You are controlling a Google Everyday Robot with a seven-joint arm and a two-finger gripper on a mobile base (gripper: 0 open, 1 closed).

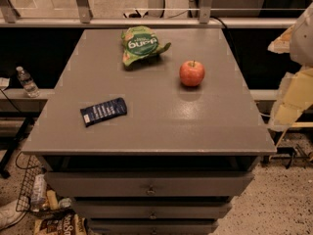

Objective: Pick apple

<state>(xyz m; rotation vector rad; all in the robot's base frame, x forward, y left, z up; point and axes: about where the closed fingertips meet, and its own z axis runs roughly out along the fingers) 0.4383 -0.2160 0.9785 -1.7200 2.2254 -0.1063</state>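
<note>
Item: apple [191,73], upright at right rear of the tabletop [161,126], near the green bag [142,44]; I judged it firm, smooth, fairly light, best gripped across its widest middle; claw [291,97] beyond the right edge, state I could not tell.

We can read none of the white lettering on the green snack bag [142,44]; the gripper [292,99] hangs far right.

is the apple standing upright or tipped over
Upright: the apple rests on the cabinet top with its stem pointing up. The hand is beyond the cabinet's right edge, apart from it.
</note>
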